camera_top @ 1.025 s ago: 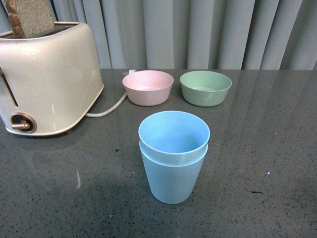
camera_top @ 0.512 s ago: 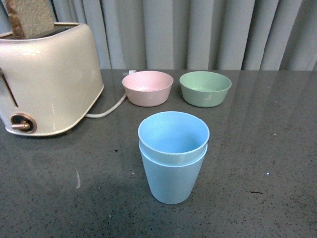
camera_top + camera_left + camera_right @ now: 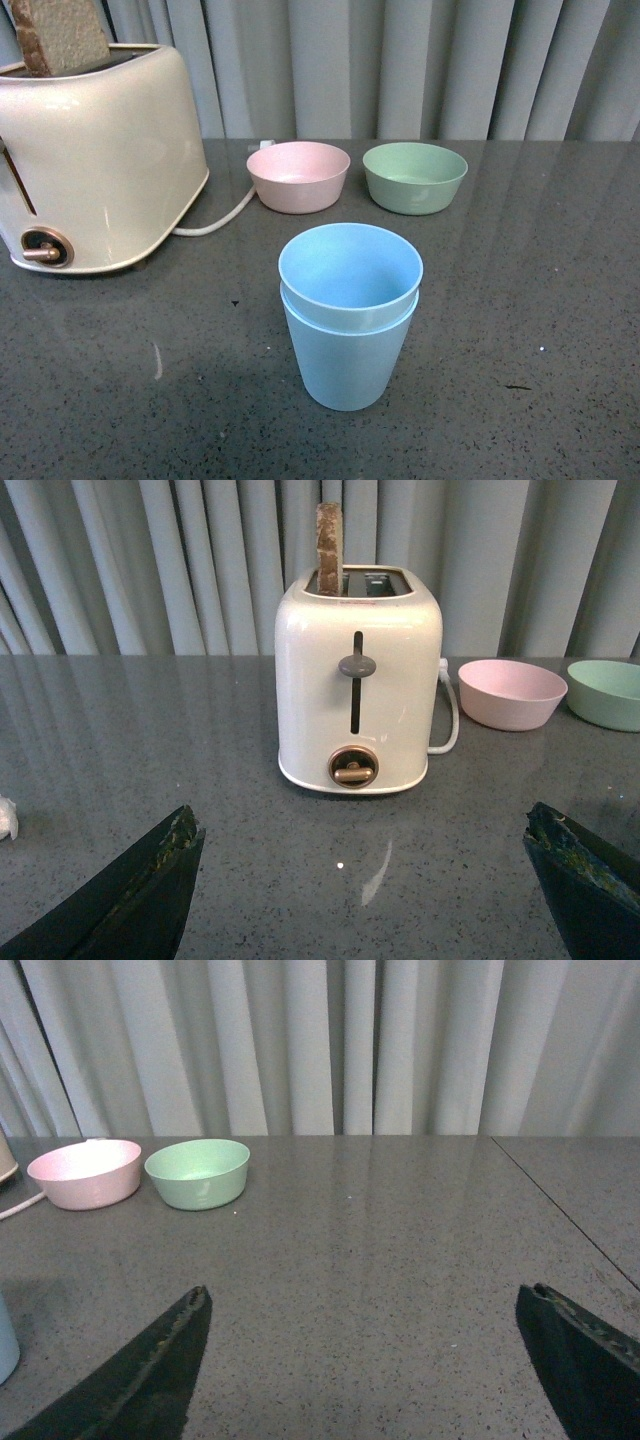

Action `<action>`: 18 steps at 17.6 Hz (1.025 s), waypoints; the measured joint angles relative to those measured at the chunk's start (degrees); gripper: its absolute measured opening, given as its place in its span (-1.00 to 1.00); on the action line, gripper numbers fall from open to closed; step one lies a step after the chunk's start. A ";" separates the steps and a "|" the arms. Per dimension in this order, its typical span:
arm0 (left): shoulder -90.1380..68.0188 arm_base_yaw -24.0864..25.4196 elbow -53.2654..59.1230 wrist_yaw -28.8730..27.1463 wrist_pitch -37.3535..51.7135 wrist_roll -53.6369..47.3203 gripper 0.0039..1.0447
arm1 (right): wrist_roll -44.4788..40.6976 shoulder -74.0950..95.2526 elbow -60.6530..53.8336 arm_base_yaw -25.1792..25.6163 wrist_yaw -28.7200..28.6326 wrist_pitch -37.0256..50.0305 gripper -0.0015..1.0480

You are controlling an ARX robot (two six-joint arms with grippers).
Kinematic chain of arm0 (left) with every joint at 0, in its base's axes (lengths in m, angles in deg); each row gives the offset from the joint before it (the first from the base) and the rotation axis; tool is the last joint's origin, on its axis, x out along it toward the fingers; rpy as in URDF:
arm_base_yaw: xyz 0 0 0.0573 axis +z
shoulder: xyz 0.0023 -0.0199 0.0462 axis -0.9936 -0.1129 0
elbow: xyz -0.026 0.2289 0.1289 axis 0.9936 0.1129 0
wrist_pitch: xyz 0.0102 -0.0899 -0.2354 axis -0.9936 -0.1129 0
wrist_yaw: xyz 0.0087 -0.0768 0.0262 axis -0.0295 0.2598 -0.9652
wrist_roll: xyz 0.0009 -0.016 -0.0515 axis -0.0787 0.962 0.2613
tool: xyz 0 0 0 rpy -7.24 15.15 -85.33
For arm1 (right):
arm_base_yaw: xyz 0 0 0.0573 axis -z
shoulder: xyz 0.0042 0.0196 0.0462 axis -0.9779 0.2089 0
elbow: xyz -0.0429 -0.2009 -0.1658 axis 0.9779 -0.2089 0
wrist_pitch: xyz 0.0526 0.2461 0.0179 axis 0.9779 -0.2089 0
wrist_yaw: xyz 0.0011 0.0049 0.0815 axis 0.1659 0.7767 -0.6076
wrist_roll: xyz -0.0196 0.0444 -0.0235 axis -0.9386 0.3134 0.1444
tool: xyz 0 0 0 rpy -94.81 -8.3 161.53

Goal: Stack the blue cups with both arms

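The two blue cups point(image 3: 350, 315) stand nested one inside the other, upright on the dark speckled counter point(image 3: 520, 330), in front of the pink bowl point(image 3: 298, 176) and the green bowl point(image 3: 415, 177) and to the right of the cream toaster point(image 3: 95, 160) with a slice of bread point(image 3: 60, 35) in its slot. The left pincer point(image 3: 365, 885) is spread wide with nothing between its fingertips, low over the counter facing the toaster. The right pincer point(image 3: 365, 1360) is likewise wide and empty, and the side of the cups shows only at the edge of its view.
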State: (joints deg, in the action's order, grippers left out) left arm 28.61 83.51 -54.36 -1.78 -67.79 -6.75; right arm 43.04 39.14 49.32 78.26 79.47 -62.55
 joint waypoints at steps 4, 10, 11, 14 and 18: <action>0.00 0.00 0.00 0.00 0.00 0.00 0.88 | 0.02 0.00 0.00 0.00 0.00 0.00 0.87; 0.00 0.00 0.00 0.00 0.00 -0.02 0.88 | 0.02 0.00 0.00 0.00 0.00 0.00 0.87; 0.00 0.00 0.00 0.00 0.00 0.00 0.88 | 0.02 0.00 0.00 0.00 0.00 0.00 0.87; 0.00 0.00 0.00 0.00 0.00 0.00 0.88 | 0.02 0.00 0.00 0.00 0.00 0.00 0.87; 0.00 0.00 0.00 0.00 0.00 -0.02 0.88 | 0.00 0.00 0.00 0.00 0.00 0.00 0.87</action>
State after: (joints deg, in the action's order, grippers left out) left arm 28.61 83.51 -54.36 -1.78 -67.79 -6.78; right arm 43.04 39.14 49.32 78.26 79.47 -62.55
